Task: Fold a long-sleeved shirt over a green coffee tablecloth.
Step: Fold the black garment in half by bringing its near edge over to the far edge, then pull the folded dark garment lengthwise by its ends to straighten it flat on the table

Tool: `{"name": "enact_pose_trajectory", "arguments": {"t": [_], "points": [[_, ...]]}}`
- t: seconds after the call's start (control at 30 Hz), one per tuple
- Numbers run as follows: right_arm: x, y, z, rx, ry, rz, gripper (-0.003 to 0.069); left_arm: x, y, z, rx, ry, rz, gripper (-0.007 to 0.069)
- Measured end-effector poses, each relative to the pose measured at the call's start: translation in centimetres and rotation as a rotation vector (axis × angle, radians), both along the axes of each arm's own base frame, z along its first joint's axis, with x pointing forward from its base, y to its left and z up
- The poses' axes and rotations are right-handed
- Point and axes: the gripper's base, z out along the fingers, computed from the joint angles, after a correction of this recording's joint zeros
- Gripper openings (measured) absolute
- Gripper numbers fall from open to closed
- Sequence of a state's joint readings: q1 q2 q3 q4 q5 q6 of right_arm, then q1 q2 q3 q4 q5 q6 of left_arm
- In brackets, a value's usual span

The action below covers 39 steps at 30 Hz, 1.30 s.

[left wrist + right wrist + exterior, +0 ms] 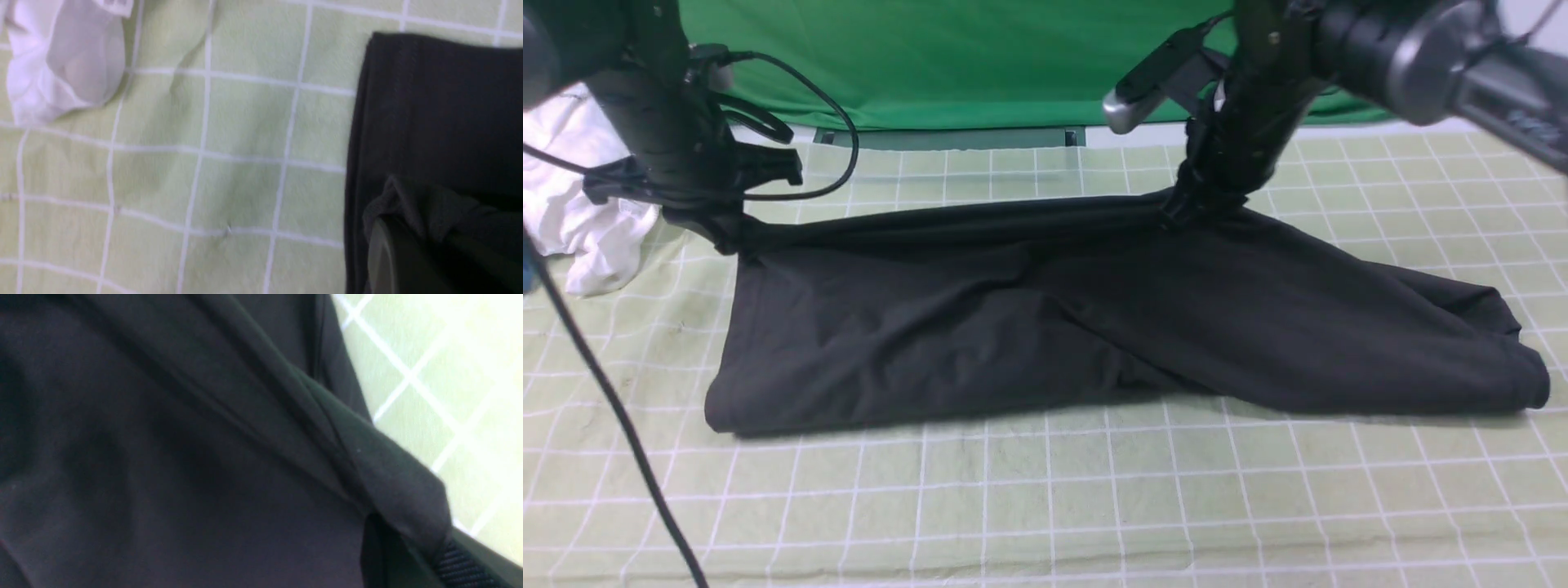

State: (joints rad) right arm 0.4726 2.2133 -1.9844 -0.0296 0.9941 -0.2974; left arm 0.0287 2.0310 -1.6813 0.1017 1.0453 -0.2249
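A: Fingers first. What have we got?
B: Our left fingers (737, 243) are pinching the black shirt (980, 343) at its far left corner. Our right fingers (1180, 214) pinch its far edge, right of centre.
A: Spread at all?
B: No, both pairs closed on cloth. Layer count: can't tell.
A: Which way does the shirt run from there?
B: Long axis left to right. Between the two grips, the far edge is a near-straight line; the body drops toward the near side from it. Past our right fingers, more cloth runs off to the right, angled nearer.
A: So which arm owns what?
B: Left is nearer the left end, right is nearer the right-hand cloth. That right end is loose on the green tablecloth (1045, 490), no fingers on it.
A: Next?
B: Looks mid-fold. We'd guess: let go of the held edge about where it is, both hands together.
A: Risk?
B: Uneven release skews the fold; the loose right end could bunch.
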Motion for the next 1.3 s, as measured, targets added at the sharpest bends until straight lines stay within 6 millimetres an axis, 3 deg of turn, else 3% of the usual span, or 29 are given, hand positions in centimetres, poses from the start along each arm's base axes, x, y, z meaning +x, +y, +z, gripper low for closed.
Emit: {"name": "enact_pose_trajectory", "arguments": {"t": [0.27, 0.37, 0.57, 0.67, 0.8, 0.87, 0.97, 1.03, 1.07, 1.2, 1.23, 1.3], "points": [[2.2, 0.9, -3.3, 0.007, -0.005, -0.010, 0.0069, 1.5, 0.3, -2.2, 0.031, -0.003, -0.014, 0.0024], [2.8, 1.1, -3.7, 0.048, -0.043, -0.050, 0.0123, 1.9, 0.5, -2.2, 0.053, -0.044, -0.027, 0.0052], [3.2, 1.2, -2.1, 0.078, -0.076, -0.094, 0.0333, 2.2, 1.0, -1.8, 0.119, -0.068, -0.050, 0.0197], [3.1, 1.1, -0.3, 0.072, -0.063, -0.113, 0.0370, 2.4, 1.3, -0.7, 0.148, -0.085, -0.050, 0.0277], [2.7, 0.8, 2.7, 0.065, -0.051, -0.142, 0.0330, 2.5, 1.4, 2.2, 0.154, -0.130, -0.036, 0.0321], [2.5, 0.6, 4.6, 0.081, -0.078, -0.171, 0.0255, 2.2, 1.4, 4.0, 0.146, -0.143, -0.050, 0.0299], [1.5, 0.2, 7.7, 0.133, -0.113, -0.214, 0.0094, 1.2, 0.8, 6.4, 0.103, -0.140, -0.102, 0.0190], [0.9, 0.0, 9.2, 0.164, -0.127, -0.220, 0.0048, 0.5, 0.5, 7.3, 0.081, -0.129, -0.123, 0.0129], [-0.1, -0.2, 11.4, 0.213, -0.147, -0.216, 0.0015, -0.4, 0.1, 8.1, 0.043, -0.108, -0.151, 0.0056], [-2.5, -1.1, 14.0, 0.249, -0.141, -0.210, -0.0003, -3.1, -1.6, 9.3, -0.122, -0.117, -0.232, 0.0011], [-2.8, -1.3, 14.4, 0.253, -0.144, -0.209, -0.0003, -3.2, -1.7, 9.1, -0.132, -0.110, -0.237, 0.0011], [-4.6, -2.2, 14.2, 0.223, -0.095, -0.214, -0.0004, -5.6, -3.2, 8.7, -0.233, -0.114, -0.300, 0.0011]]}}
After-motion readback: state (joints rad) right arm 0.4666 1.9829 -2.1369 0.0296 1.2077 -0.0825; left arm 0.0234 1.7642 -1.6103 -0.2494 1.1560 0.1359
